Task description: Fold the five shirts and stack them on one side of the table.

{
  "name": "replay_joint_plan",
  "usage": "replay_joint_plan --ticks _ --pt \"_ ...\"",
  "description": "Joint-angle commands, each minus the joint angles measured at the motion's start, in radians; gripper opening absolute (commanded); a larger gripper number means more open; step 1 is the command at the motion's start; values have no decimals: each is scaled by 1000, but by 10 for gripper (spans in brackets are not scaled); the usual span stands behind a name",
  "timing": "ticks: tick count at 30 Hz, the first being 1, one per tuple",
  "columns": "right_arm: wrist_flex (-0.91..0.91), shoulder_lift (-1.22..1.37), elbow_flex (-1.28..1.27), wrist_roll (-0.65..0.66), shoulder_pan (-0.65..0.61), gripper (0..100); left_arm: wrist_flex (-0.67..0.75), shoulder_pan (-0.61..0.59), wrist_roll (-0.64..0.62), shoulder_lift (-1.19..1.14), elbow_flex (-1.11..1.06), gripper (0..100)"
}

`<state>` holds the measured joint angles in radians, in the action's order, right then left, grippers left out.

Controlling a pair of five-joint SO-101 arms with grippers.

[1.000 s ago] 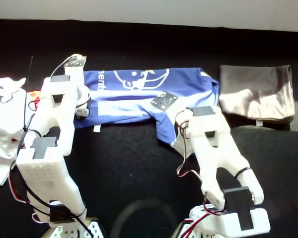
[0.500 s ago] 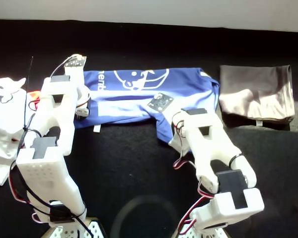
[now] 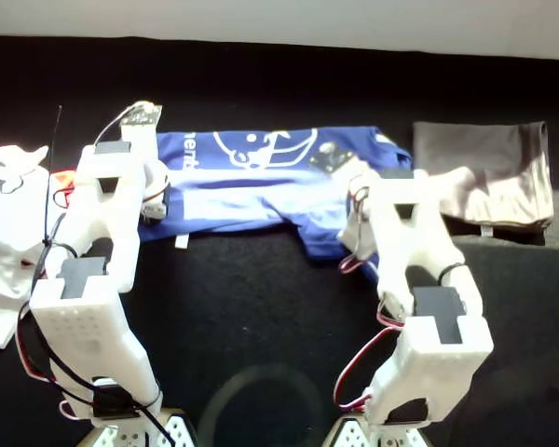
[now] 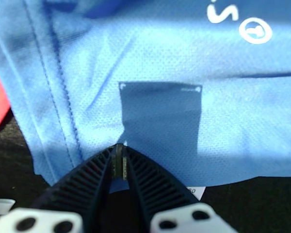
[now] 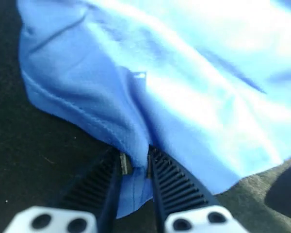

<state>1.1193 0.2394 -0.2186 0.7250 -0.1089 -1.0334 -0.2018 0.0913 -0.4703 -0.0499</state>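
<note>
Blue shirt (image 3: 252, 182) is spread out across the far middle of the table (image 3: 242, 307). Left jaws pinch its left hem, right jaws are clamped on a bunched fold at its right end.

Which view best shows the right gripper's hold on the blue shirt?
Right wrist view: right gripper pinches a fold of blue shirt. High view: arm covers the pinch. Left wrist view: the shirt's other end.
</note>
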Motion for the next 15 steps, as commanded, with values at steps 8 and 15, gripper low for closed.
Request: replay_joint_plan --ticks 8,15 --pt "-18 147 441 2 12 6 31 -16 3 -2 -1 9" --pt "-51 460 814 -89 12 9 31 -16 3 -2 -1 9"
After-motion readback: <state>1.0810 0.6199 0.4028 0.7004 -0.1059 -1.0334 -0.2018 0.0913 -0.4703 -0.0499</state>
